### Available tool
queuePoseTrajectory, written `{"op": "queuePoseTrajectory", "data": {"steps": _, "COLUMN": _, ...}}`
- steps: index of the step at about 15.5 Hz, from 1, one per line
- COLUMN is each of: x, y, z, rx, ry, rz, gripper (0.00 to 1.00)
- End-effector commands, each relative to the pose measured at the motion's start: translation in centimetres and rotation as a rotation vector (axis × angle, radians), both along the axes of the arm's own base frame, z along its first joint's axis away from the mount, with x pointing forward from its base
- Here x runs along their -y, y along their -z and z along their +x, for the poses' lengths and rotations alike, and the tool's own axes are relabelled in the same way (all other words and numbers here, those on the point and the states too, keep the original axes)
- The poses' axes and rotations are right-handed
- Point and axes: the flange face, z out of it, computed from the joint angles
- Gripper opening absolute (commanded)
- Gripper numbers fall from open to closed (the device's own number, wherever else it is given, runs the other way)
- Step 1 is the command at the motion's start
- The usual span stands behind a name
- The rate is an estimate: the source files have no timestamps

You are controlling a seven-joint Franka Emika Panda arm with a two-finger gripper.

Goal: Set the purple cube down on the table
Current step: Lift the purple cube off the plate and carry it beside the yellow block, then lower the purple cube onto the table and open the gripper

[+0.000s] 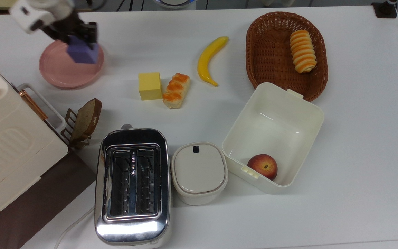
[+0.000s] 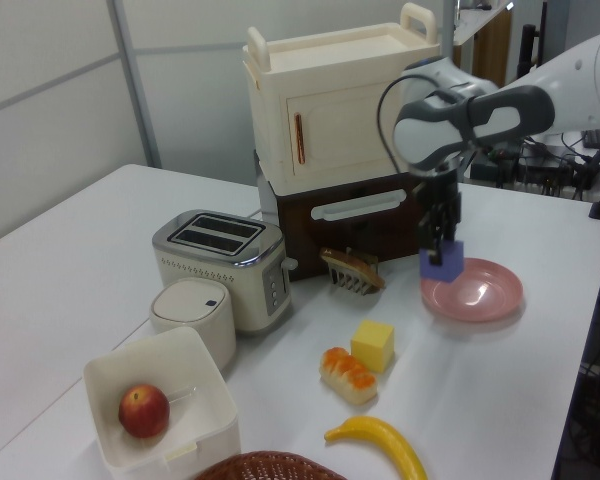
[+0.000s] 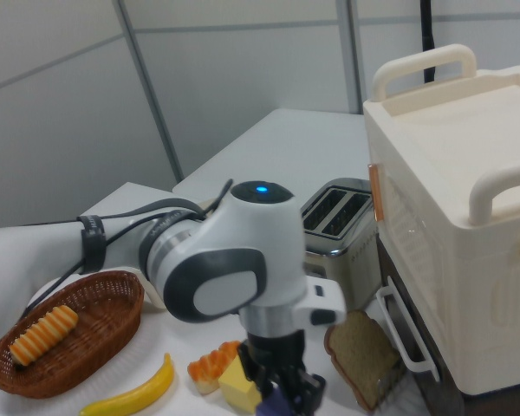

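The gripper (image 1: 80, 38) clamps the purple cube (image 1: 82, 52) above the bare pink plate (image 1: 60, 74); far off, a white bin (image 1: 309, 114) holds a peach (image 1: 262, 166), a basket (image 1: 254, 52) a pastry (image 1: 302, 51).

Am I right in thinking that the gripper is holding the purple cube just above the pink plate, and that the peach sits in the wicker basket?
Not quite. The gripper does hold the purple cube just above the pink plate, but the peach sits in the open white box, not the wicker basket, which holds a striped bread roll. The top view shows this.
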Motion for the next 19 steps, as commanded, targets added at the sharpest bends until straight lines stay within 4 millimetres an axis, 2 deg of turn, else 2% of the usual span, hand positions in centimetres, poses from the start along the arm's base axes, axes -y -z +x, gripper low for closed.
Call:
{"op": "queuePoseTrajectory", "data": {"steps": 1, "x": -5.6, "y": 1.8, "z": -0.3, "rx": -0.041, "ry": -0.014, "rz": 0.024, "gripper": 0.00}}
{"op": "queuePoseTrajectory", "data": {"steps": 5, "x": -9.4, "y": 3.2, "z": 0.1, "rx": -0.072, "ry": -0.052, "rz": 0.021, "gripper": 0.00}}
{"op": "queuePoseTrajectory", "data": {"steps": 8, "x": -11.3, "y": 4.6, "z": -0.4, "rx": -0.105, "ry": -0.089, "rz": 0.026, "gripper": 0.00}}
{"op": "queuePoseTrajectory", "data": {"steps": 10, "x": -13.5, "y": 5.5, "z": -0.3, "rx": -0.119, "ry": -0.118, "rz": 0.021, "gripper": 0.00}}
{"op": "queuePoseTrajectory", "data": {"steps": 11, "x": -14.0, "y": 5.7, "z": 0.0, "rx": -0.115, "ry": -0.108, "rz": 0.012, "gripper": 0.00}}
{"op": "queuePoseTrajectory", "data": {"steps": 13, "x": -15.3, "y": 5.8, "z": 1.0, "rx": -0.057, "ry": -0.074, "rz": -0.015, "gripper": 0.02}}
{"op": "queuePoseTrajectory", "data": {"steps": 16, "x": -16.6, "y": 5.9, "z": 3.7, "rx": 0.107, "ry": -0.008, "rz": -0.063, "gripper": 0.05}}
{"op": "queuePoseTrajectory", "data": {"steps": 18, "x": -17.2, "y": 5.3, "z": 4.7, "rx": 0.155, "ry": -0.028, "rz": -0.076, "gripper": 0.20}}
{"op": "queuePoseTrajectory", "data": {"steps": 19, "x": -17.3, "y": 4.8, "z": 5.0, "rx": 0.164, "ry": -0.033, "rz": -0.082, "gripper": 0.50}}
